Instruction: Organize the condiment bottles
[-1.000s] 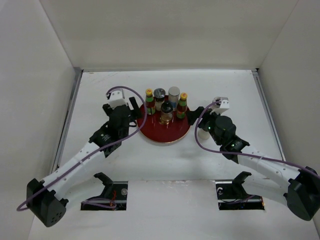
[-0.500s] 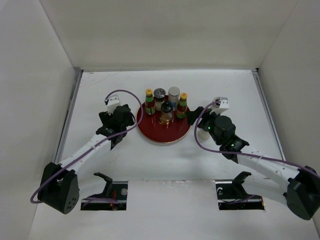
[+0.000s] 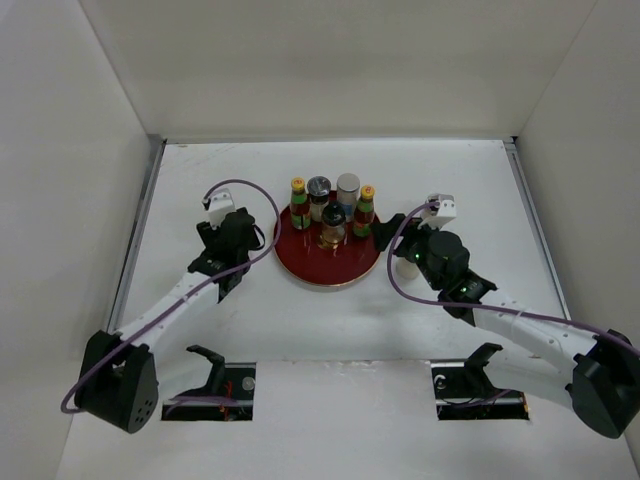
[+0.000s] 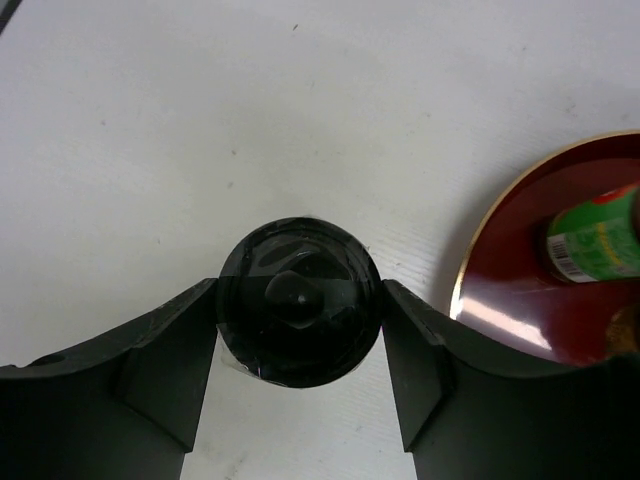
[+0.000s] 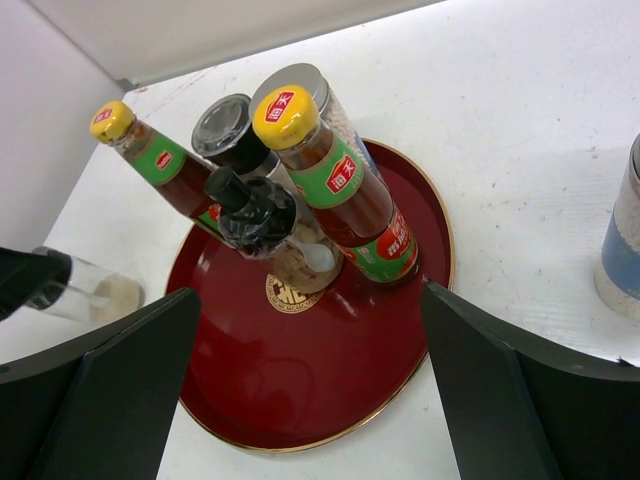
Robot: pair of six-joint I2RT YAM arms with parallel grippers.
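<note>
Five condiment bottles stand at the back of the red round tray (image 3: 330, 268): two slim red-sauce bottles with yellow caps (image 3: 299, 204) (image 3: 365, 211), a dark-lidded jar (image 3: 319, 195), a silver-lidded shaker (image 3: 347, 192) and a black-capped jar (image 3: 333, 229). My left gripper (image 3: 252, 238) (image 4: 300, 290) is just left of the tray, its fingers closed against the lid of a clear dark-lidded jar (image 4: 298, 255) (image 5: 90, 292) on the table. My right gripper (image 3: 395, 238) (image 5: 308, 300) is wide open and empty at the tray's right front.
Another shaker with a blue and white label (image 5: 622, 245) stands on the table right of the tray (image 5: 300, 400), close to my right gripper. The tray's gold rim (image 4: 470, 275) lies just right of the left gripper. White walls enclose the table.
My left gripper has drawn back leftward from the tray's left edge and now sits over the jar beside the tray. The right arm has not moved.
</note>
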